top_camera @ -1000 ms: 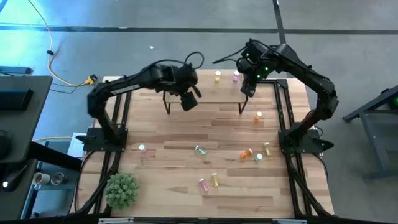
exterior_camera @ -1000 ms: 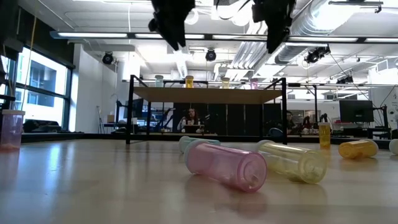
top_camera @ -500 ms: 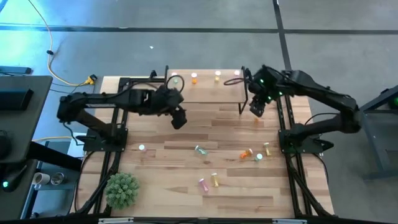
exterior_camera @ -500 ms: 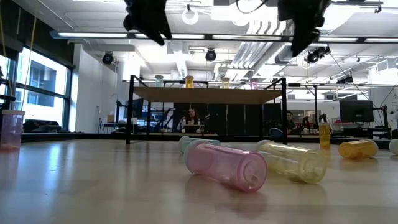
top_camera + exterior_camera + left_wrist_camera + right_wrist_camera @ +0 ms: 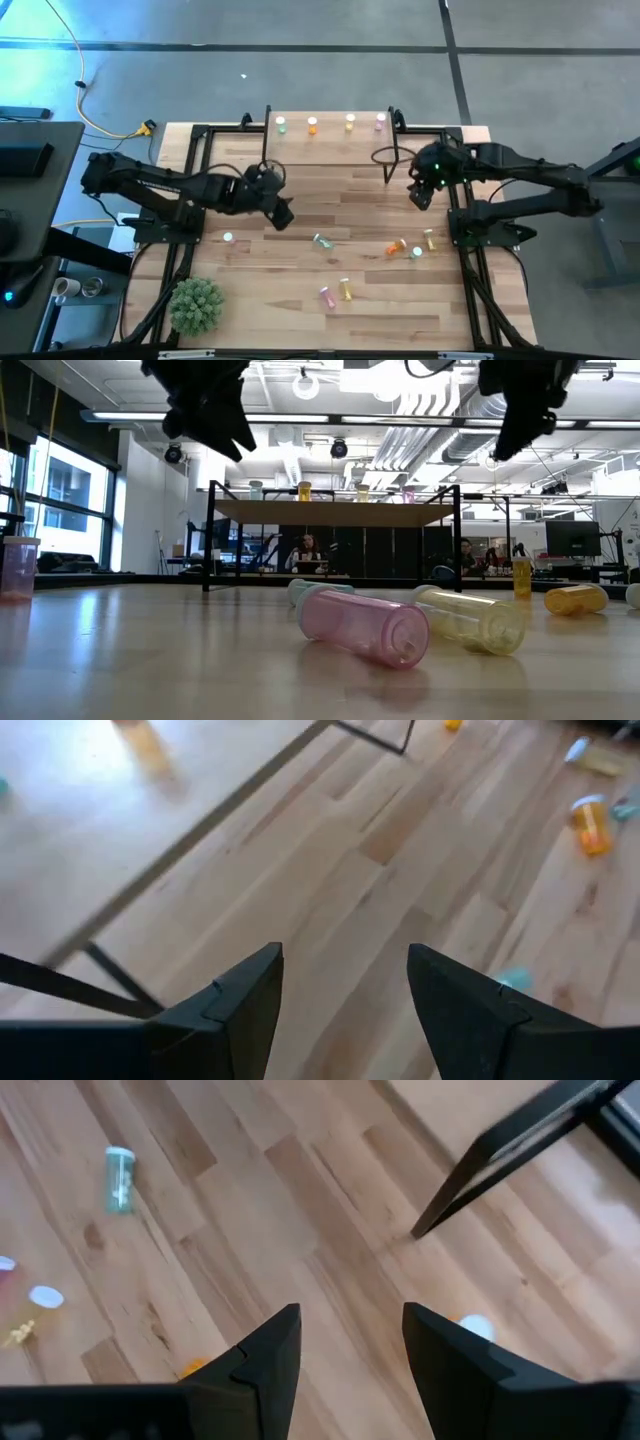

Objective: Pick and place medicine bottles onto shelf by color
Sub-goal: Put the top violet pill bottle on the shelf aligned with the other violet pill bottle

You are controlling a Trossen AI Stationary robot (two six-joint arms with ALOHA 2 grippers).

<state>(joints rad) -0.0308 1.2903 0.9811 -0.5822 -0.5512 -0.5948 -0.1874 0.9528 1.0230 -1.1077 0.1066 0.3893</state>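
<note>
both grippers hang above the table with nothing between their fingers. left gripper (image 5: 283, 214) is spread apart over the planks in front of the shelf (image 5: 330, 140); right gripper (image 5: 420, 196) is spread too, beside the shelf's right front leg. i see four medicine bottles (image 5: 349, 122) standing in a row on the shelf. loose ones lie on the table: a green one (image 5: 321, 241) mid-table, a pink one (image 5: 363, 624) and a yellow one (image 5: 470, 619) side by side nearest the low camera.

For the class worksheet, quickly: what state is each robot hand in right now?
Left hand: open, holding nothing, above the table in front of the shelf.
Right hand: open, holding nothing, near the shelf's right leg.
</note>
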